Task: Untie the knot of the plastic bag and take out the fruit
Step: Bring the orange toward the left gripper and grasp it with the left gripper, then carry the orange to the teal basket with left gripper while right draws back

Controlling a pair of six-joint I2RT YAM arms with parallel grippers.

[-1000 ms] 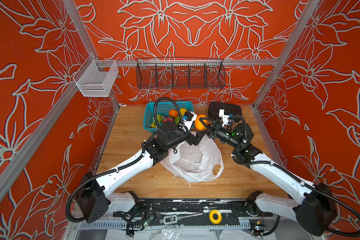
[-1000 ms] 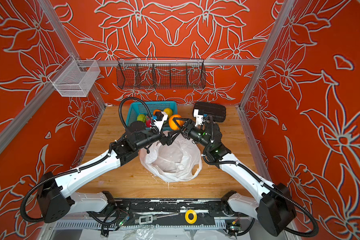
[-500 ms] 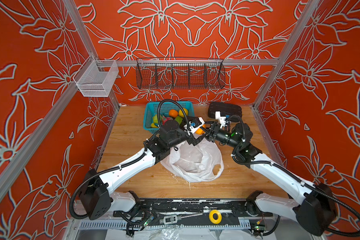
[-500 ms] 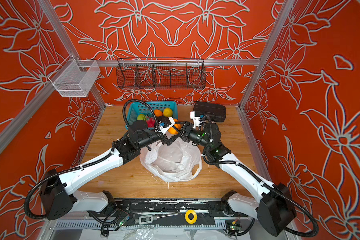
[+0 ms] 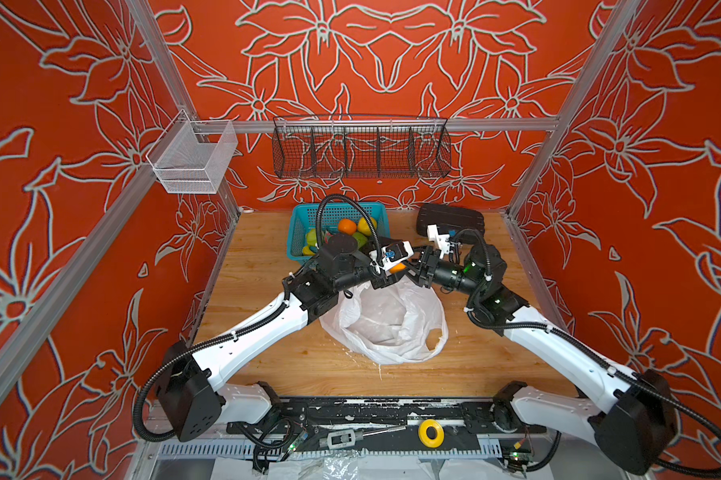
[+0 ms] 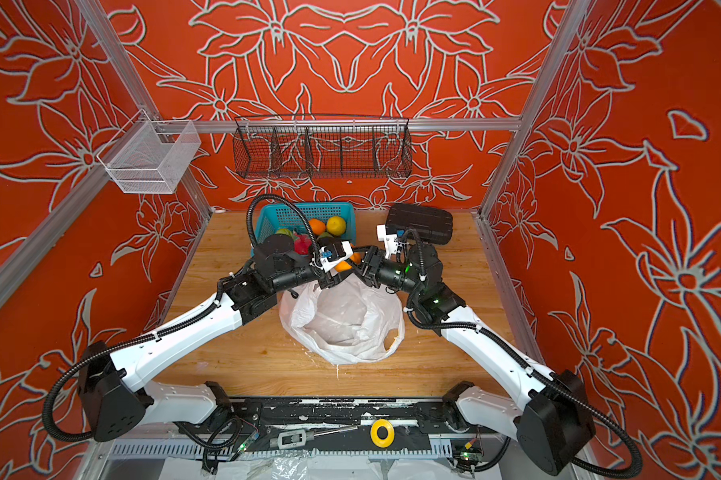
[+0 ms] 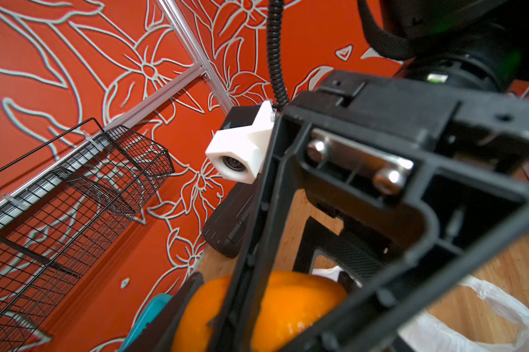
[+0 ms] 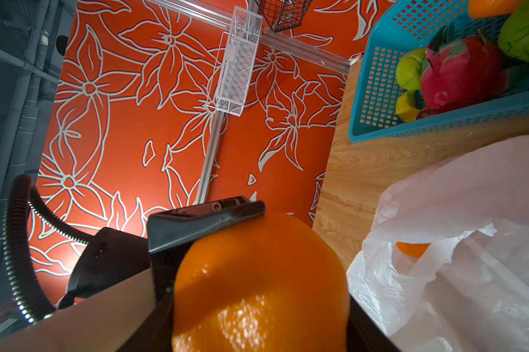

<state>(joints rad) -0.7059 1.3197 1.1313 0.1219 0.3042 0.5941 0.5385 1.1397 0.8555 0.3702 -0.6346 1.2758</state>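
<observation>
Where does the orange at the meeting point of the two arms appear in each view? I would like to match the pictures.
In a top view: the orange is at the centre, just past the far edge of the white bag.
In a top view: the orange is again at the centre, past the white bag.
Left wrist view: the orange is very close and partly covered, with the white bag beside it.
Right wrist view: the orange is very close and large, with the white bag beside it.
Shared landmark: the white bag.

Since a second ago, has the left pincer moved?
Barely: the left pincer has stayed between the blue basket and the white bag, at the orange.
</observation>
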